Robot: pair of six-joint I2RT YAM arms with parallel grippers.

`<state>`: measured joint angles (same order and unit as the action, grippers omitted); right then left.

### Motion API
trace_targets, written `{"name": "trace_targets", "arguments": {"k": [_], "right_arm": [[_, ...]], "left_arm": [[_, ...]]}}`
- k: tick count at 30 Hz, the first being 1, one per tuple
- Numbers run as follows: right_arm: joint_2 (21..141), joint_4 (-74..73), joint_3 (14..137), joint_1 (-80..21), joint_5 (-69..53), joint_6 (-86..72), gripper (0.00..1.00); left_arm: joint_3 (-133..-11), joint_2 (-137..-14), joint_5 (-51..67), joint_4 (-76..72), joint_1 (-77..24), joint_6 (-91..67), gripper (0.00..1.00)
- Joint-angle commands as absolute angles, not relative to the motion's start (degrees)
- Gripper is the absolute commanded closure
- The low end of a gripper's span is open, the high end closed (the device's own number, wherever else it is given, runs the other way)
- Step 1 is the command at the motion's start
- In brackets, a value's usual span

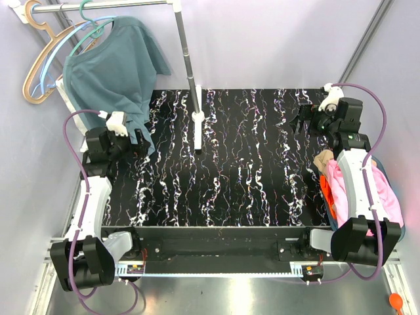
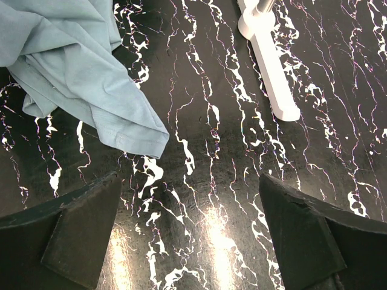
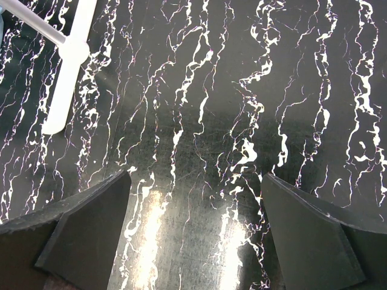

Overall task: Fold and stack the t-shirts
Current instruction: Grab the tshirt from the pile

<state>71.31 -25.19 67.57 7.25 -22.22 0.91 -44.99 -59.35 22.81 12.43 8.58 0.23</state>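
My left claw (image 1: 136,138) is released, jaws spread wide and gripping nothing. It hangs over the desk (image 1: 249,190) near the far left corner, just beside the hem of the teal shirt (image 1: 111,72), which hangs from a rail and drapes onto the desk. My right claw (image 1: 303,119) is equally wide and empty over the far right corner. The t-shirts (image 1: 335,180) lie bunched at the right edge beside my right arm: pink tee (image 1: 387,197), orange tee (image 1: 326,195), and tan tee (image 1: 323,161) at the far end. The white rack foot (image 1: 198,128) stands near the far edge.
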Motion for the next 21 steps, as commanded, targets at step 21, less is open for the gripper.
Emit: {"name": "trace_targets", "arguments": {"k": [21], "right_arm": [[73.05,-40.50,81.38,7.38,-12.54,9.37,0.00]], "left_arm": [[-47.02,-57.83,26.45,12.22,8.96,3.69,0.01]]}}
